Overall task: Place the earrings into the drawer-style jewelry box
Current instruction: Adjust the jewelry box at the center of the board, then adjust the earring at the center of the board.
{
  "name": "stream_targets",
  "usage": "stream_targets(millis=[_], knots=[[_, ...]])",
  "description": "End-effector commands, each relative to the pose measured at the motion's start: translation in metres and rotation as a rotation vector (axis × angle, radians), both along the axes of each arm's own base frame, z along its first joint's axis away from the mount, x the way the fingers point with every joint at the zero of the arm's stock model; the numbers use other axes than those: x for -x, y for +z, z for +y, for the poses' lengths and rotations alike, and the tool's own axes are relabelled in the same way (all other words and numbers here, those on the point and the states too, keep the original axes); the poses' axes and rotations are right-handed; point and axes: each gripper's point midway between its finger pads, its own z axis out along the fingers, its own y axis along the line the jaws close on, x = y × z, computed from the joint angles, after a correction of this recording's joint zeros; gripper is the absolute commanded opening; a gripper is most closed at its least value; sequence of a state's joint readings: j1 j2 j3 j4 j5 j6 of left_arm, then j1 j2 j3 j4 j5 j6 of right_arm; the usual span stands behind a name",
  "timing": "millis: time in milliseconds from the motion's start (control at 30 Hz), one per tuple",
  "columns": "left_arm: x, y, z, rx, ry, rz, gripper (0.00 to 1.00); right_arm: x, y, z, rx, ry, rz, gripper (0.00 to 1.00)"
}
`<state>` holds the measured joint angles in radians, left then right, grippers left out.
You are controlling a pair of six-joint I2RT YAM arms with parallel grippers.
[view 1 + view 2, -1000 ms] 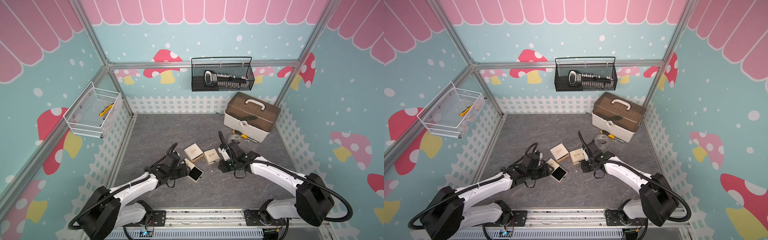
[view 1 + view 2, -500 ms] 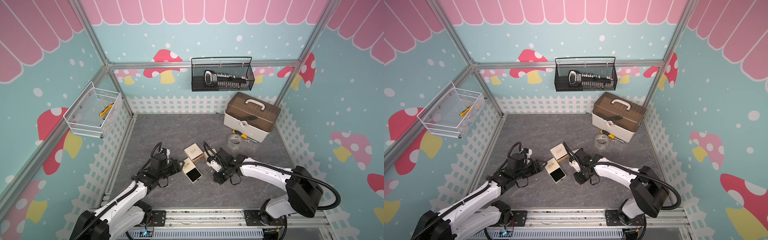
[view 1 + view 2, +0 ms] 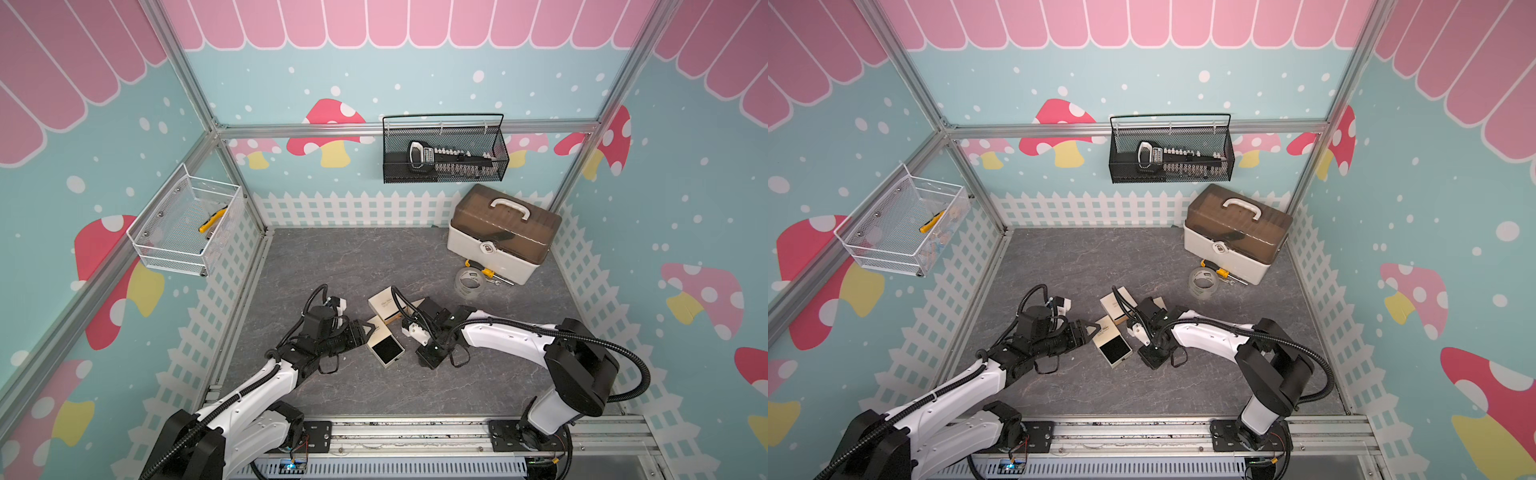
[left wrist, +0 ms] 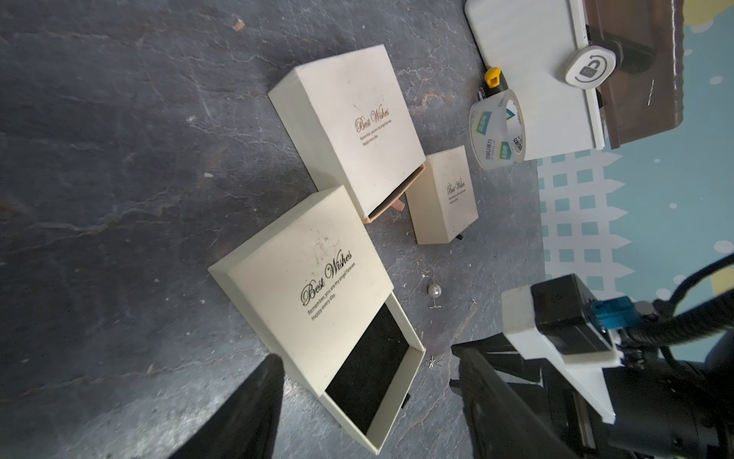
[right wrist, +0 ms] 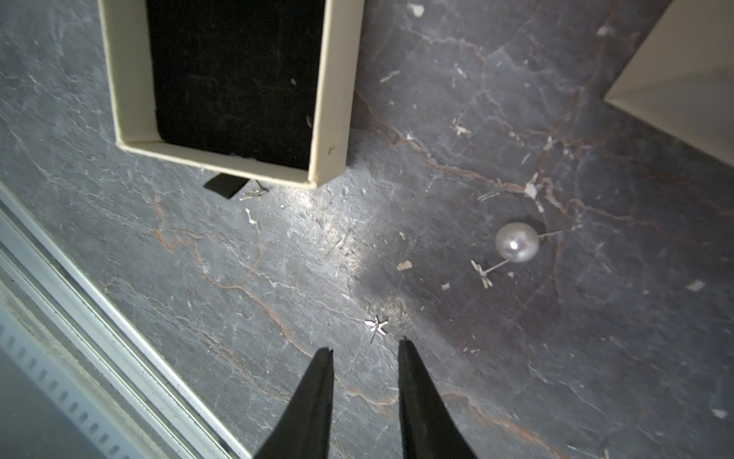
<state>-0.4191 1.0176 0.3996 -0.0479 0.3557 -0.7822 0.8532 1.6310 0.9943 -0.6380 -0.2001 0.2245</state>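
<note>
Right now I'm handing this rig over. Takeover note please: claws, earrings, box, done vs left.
Left claw: open, empty, at the side of the drawer-style jewelry box.
Right claw: slightly open, empty, tips just short of a star earring lying on the tabletop.
Second star earring: on the tabletop by the drawer's pull tab.
Pearl earring: on the tabletop, farther from the drawer.
Drawer: pulled out, black lining bare.
Done: drawer opened.
Left: no earring is in yet; pick each one up and drop it in the drawer.
</note>
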Motion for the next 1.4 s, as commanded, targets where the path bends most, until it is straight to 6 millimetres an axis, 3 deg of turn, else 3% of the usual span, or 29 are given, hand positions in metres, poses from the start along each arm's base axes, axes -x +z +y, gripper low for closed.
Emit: stream_targets(millis=[0, 333, 567, 900, 1000, 1200, 1367], knots=[[0.0, -0.003, 0.0, 0.01, -0.002, 0.003, 0.71, 0.001, -0.003, 0.002, 0.026, 0.022, 0.012, 0.29], [0.002, -0.005, 0.0, -0.006, -0.014, 0.004, 0.7, 0.004, -0.017, 0.003, 0.072, 0.018, 0.045, 0.26], [0.002, -0.005, 0.0, -0.007, -0.018, 0.003, 0.7, 0.005, -0.019, 0.0, 0.087, 0.012, 0.052, 0.19], [0.002, -0.006, -0.001, -0.009, -0.023, 0.002, 0.7, 0.009, -0.02, -0.001, 0.09, 0.004, 0.068, 0.18], [0.003, -0.006, 0.0, -0.009, -0.023, 0.002, 0.7, 0.01, -0.02, -0.001, 0.089, 0.001, 0.073, 0.13], [0.002, -0.005, 0.0, -0.008, -0.021, -0.001, 0.7, 0.01, -0.015, 0.0, 0.076, -0.022, 0.071, 0.0], [0.002, -0.001, -0.001, -0.006, -0.025, -0.009, 0.7, 0.007, -0.001, 0.005, 0.022, -0.065, 0.06, 0.0]])
